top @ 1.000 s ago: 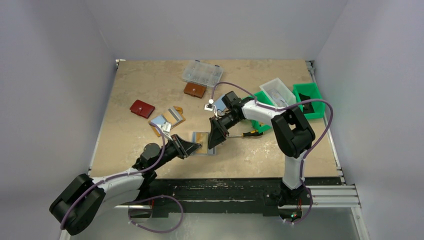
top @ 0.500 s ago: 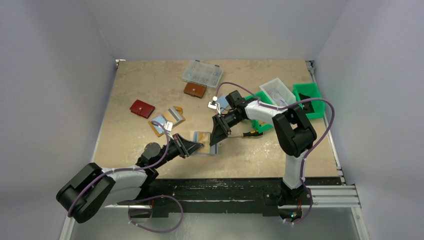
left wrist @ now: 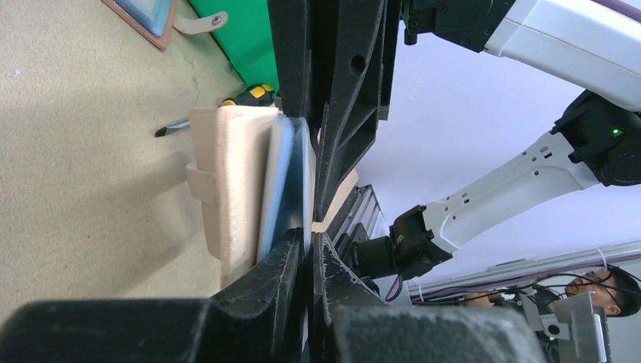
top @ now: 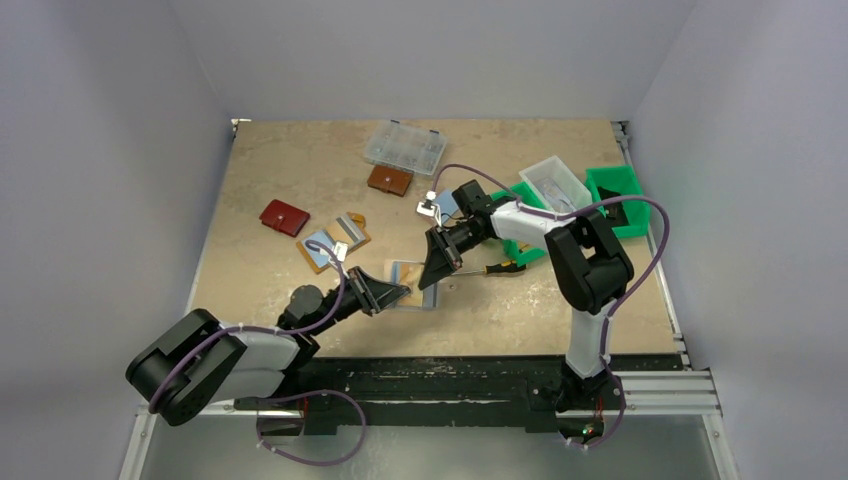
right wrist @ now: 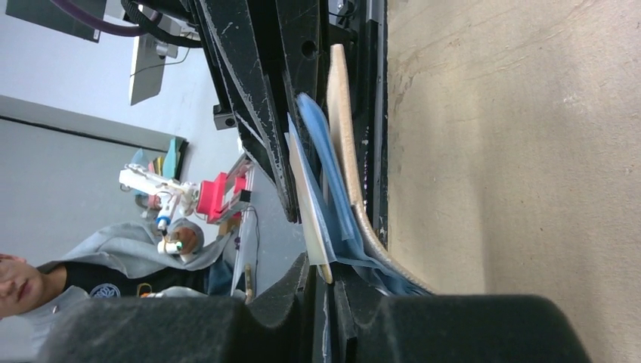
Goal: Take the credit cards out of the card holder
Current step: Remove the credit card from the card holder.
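The left fingers (left wrist: 308, 243) are pressed together on a thin edge of the card holder (left wrist: 230, 189). From there the holder opens away from them like a small book, with the tan cover on one side and the pale blue pocket (left wrist: 283, 170) beside it. The right fingers (right wrist: 323, 281) come from the opposite side. They stand nearly together with the end of a pale card (right wrist: 308, 204) between them, and they look clamped on it. So the holder is just between the two pairs of fingers, standing on its edge, low over the bench (top: 300, 170).

I judge the holder to be light and soft. Its cover bends and the pocket leaves are floppy, so it will follow any pull if the other side does not hold it well. The card is thin, stiff and smooth, and it can slip. The best place to hold it is the free end that stands out of the pocket. The cover edge far from that end is the best place to hold the holder.

The left arm is bent with its elbow raised out to the left, and its forearm reaches right and forward to the holder. The right arm has its elbow high, and its forearm reaches back across and down toward the holder. A screwdriver (top: 497, 268) lies on the bench just to the right of the right fingers.
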Controlling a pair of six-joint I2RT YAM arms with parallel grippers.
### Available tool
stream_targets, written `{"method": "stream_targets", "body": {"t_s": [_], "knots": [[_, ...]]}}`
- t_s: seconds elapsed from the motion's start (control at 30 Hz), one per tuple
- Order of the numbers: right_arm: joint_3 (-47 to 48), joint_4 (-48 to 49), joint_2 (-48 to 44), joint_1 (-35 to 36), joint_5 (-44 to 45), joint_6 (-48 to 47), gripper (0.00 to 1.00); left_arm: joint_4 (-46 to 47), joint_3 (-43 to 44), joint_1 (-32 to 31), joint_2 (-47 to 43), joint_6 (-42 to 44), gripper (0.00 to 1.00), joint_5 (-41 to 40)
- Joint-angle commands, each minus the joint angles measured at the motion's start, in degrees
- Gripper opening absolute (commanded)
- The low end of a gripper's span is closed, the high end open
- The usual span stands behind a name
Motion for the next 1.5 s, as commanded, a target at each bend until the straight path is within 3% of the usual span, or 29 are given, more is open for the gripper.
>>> {"method": "stream_targets", "body": {"t_s": [0.0,0.3,0.47,1.0,1.47], "knots": [[-0.2,1.4,-2.0,-0.1,-2.7,0.3,0.14,6.7,-4.7,-0.2,-1.2,-1.0,0.00,-0.6],[0.0,0.7,-2.1,-0.2,-4.4,-1.0,0.12,-2.6,-5.5,-0.3,-9.3,-0.3,0.00,-4.2],[0.4,-1.1,-2.0,-0.2,-5.1,-3.0,0.23,-4.1,-5.5,-0.3,-10.6,-0.2,0.00,-4.5],[0.9,-3.0,-1.7,-0.2,-5.1,-4.5,0.27,2.1,-4.5,-0.3,-3.5,-0.8,0.00,-1.9],[0.2,-0.4,-1.3,-0.2,-3.6,-1.1,0.22,6.9,-4.5,-0.3,1.1,-1.9,0.00,-0.5]]}}
